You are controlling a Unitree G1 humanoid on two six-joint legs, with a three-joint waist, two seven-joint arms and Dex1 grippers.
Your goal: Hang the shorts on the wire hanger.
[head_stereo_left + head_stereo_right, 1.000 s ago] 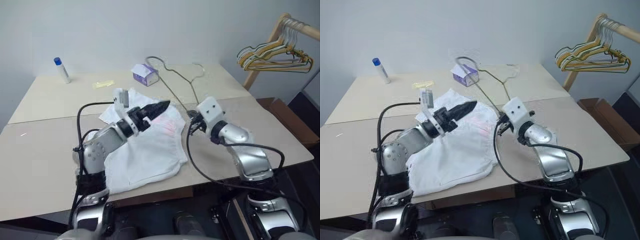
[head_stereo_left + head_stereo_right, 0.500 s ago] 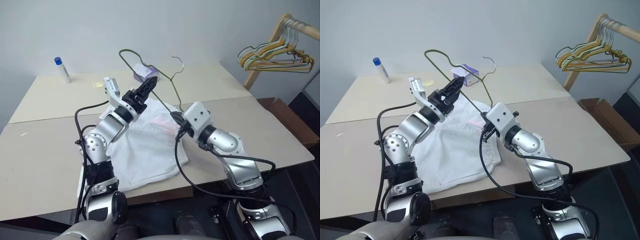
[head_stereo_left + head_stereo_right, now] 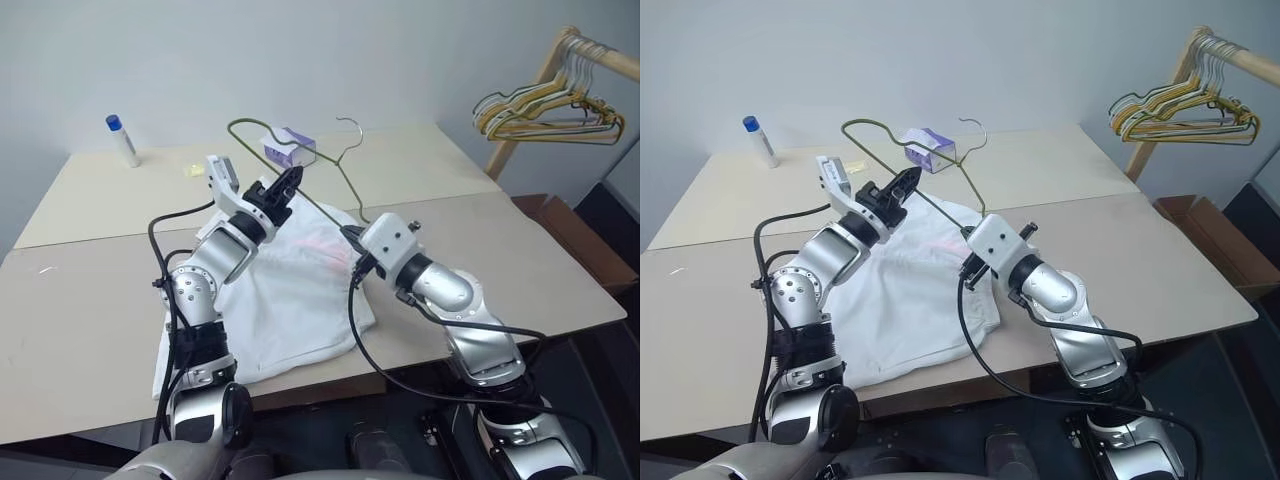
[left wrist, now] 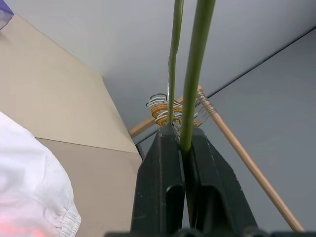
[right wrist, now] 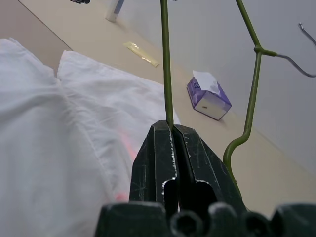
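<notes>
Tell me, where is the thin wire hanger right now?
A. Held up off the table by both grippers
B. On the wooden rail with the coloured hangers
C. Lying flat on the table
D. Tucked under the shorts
A: the wire hanger is raised above the shorts, clamped by the left gripper and the right gripper.

You are looking along the right gripper [image 5: 172,129], whose two black fingers are pressed together on the thin, dark green wire hanger [image 5: 166,74]. One straight run of wire rises from the fingertips; a second strand bends beside them and climbs to a twist, where what looks like the hook branches off. Beneath lie the white cloth shorts [image 5: 59,138] with a faint pink print, spread on the beige table [image 5: 256,168]. Farther off stand a small purple-and-white tissue box [image 5: 208,97] and a flat yellow strip [image 5: 141,54].
</notes>
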